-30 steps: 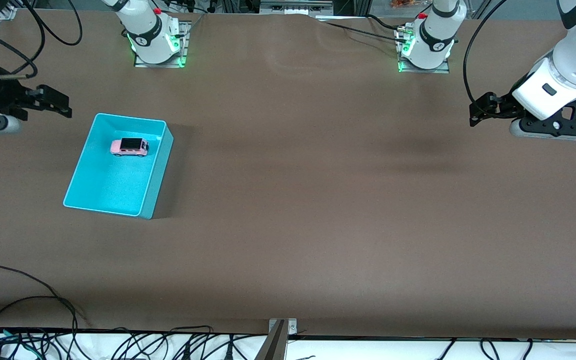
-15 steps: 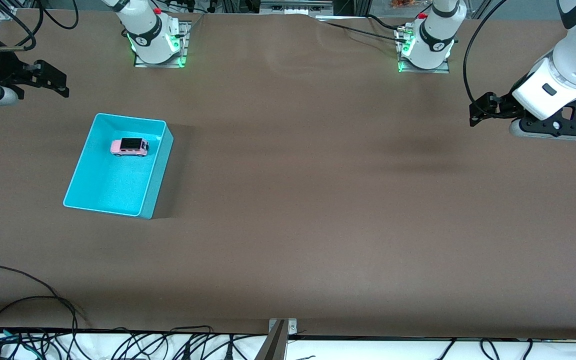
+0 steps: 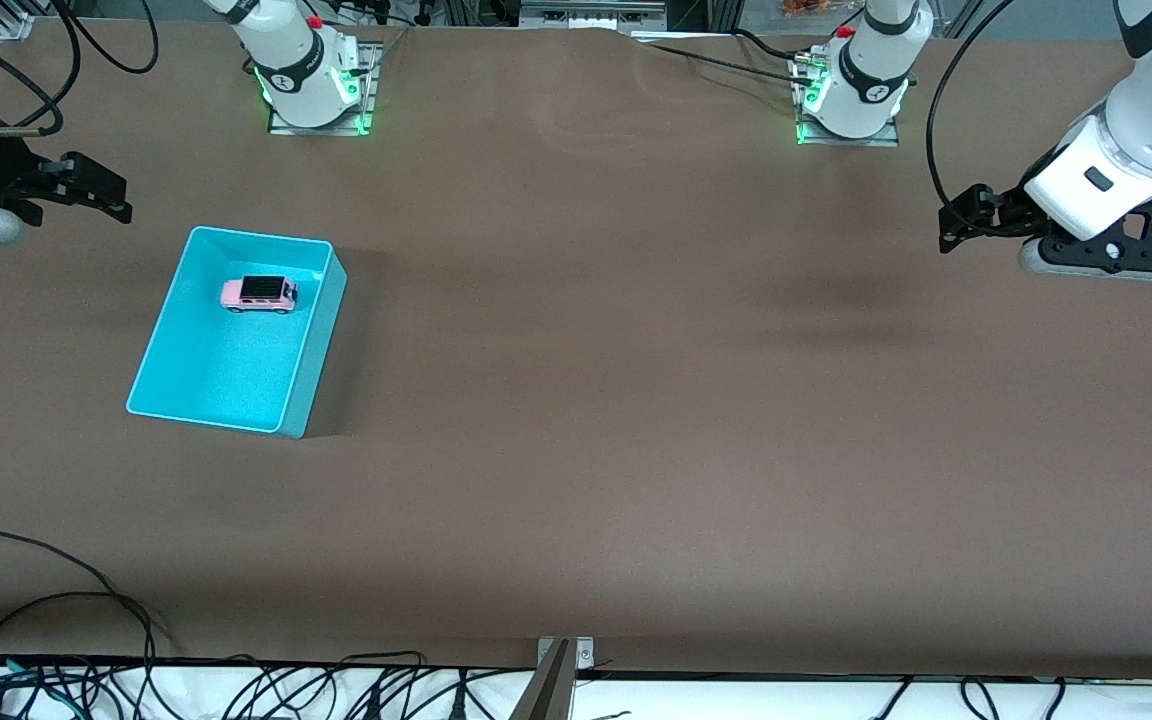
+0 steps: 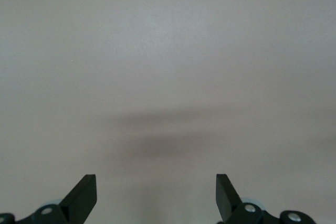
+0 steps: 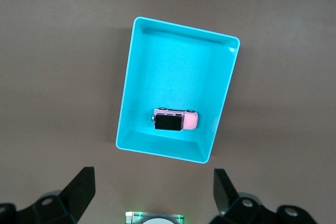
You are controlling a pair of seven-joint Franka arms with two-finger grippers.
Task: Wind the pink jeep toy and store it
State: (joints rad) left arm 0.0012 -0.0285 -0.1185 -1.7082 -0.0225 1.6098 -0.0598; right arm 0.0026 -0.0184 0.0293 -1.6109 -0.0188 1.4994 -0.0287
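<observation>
Since the pink jeep toy already sits in the cyan bin, storing looks done, so my right gripper and left gripper, both wide and empty, need only wait above the table.

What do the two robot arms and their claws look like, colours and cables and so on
Both arms are glossy white with rounded shells, on bases lit green with a small red button. The left claw is black on a white wrist block, a black cable looping above it. The right claw is black too, behind it a silver cylinder, a blue light and black cables.
</observation>
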